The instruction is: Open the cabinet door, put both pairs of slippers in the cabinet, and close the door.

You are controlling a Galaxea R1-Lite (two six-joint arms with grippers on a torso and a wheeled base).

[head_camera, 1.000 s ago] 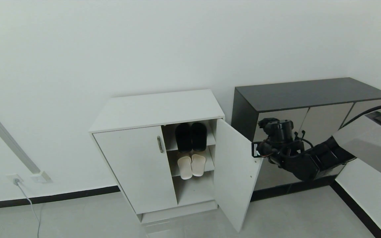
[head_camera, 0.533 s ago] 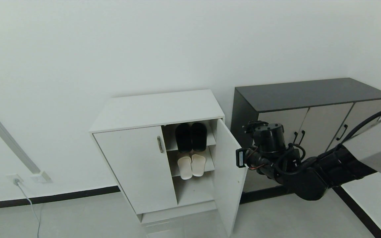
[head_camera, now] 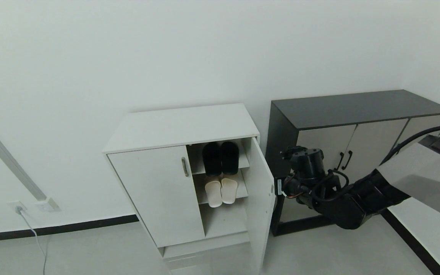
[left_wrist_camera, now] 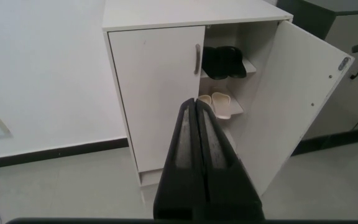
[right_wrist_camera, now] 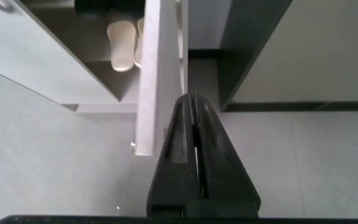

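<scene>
The white cabinet has its left door closed and its right door standing partly open. Black slippers lie on the top shelf and white slippers on the shelf below. My right gripper is shut and rests against the outer face of the open door, near its free edge. In the right wrist view the shut gripper sits beside the door's edge. My left gripper is shut on nothing, held back in front of the cabinet.
A dark cabinet with grey doors stands right of the white one, close behind my right arm. A wall socket with a cable is at the far left. Bare floor lies in front.
My right gripper has moved left with the door's outer face, and the right door has swung further toward closed. The slippers have not moved.
</scene>
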